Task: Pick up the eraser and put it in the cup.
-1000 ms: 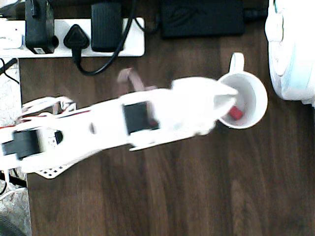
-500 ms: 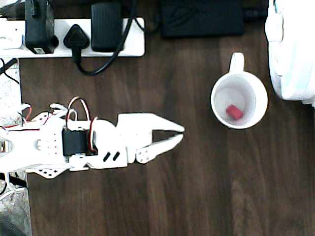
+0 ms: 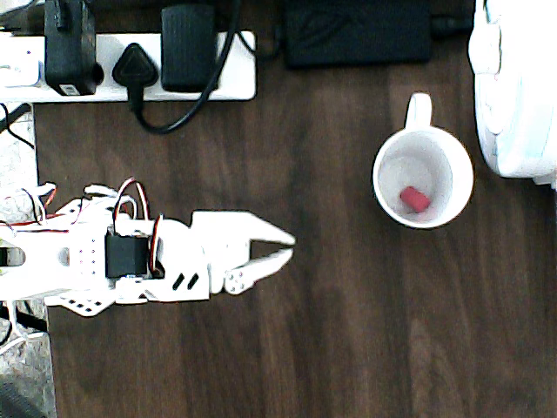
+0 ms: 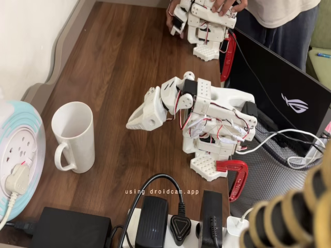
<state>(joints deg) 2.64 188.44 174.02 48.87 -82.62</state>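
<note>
Now, end effector [image 3: 285, 245]: empty, fingers a little apart (tips not touching), above the desk [image 3: 348, 348].
Eraser [image 3: 415, 198]: well right of the end effector in the overhead view, inside the cup [image 3: 423, 177].

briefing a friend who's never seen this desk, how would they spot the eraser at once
Find the big white-and-pale-blue appliance at the right edge of the overhead view; right beside it stands a white cup with one loop handle. The eraser lies inside it on the bottom: a tiny red block, the only coloured thing against that plain white interior.
</note>
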